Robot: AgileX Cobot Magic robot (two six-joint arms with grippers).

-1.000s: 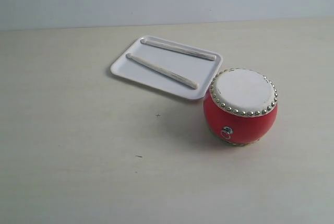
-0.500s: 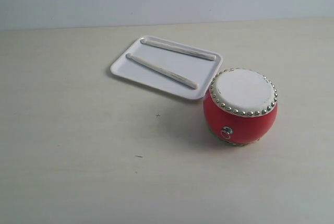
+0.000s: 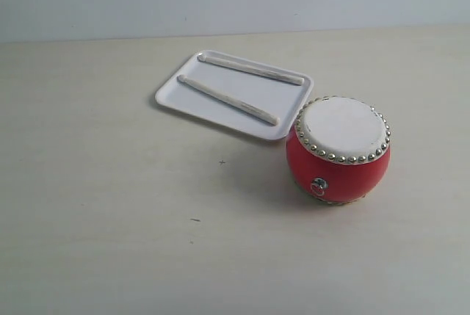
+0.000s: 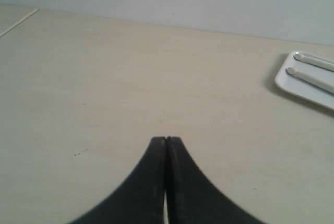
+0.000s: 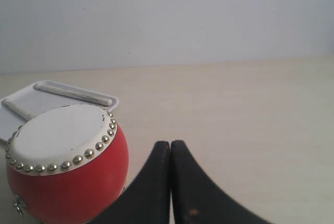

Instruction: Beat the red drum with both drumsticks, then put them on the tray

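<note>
The pale bench fills every view. Only the exterior view takes in the whole white tray, lying flat toward the far side, with the red drum upright just beside its near right corner. Both drumsticks lie on the tray, roughly parallel and apart. That view shows neither arm. The left wrist view catches one tray corner with two rounded stick tips, the rest cut off. In the right wrist view the drum stands close, its base cut off, hiding part of the tray and most of one stick. The black left jaws and right jaws are each pressed together, holding nothing.
</note>
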